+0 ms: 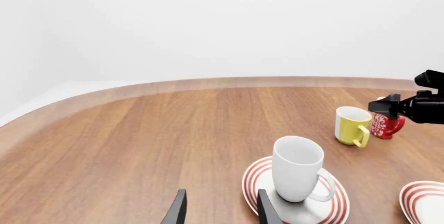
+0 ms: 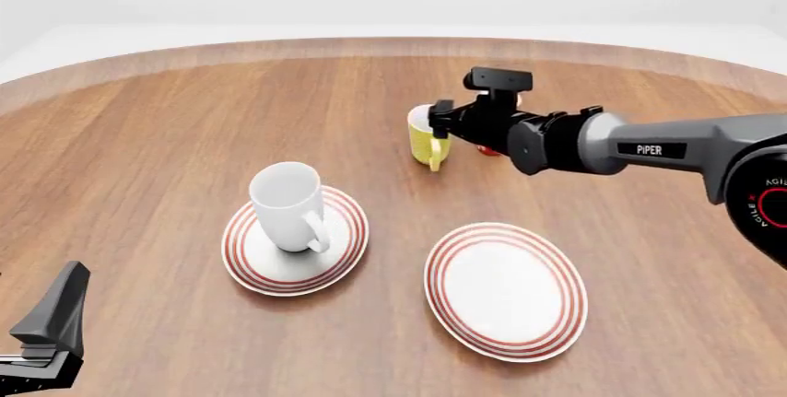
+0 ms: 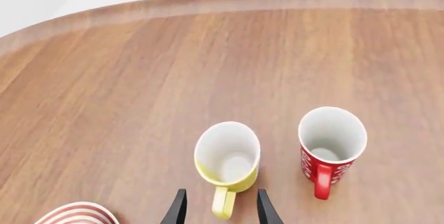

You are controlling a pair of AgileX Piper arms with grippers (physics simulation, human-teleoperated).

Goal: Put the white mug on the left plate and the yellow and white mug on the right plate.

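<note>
Glazed, rigid, likely slick yellow mug: we'd pinch its handle, sitting between the right gripper's open, empty fingers.

Red mug is standing just beside the yellow and white mug, narrowing side access; open wooden table is lying leftward.

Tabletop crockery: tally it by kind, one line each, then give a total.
Mugs: 3 (the white mug, the yellow and white mug, a red and white mug)
Plates: 2 (the left plate under the white mug, the right plate bare)
Total: 5
</note>
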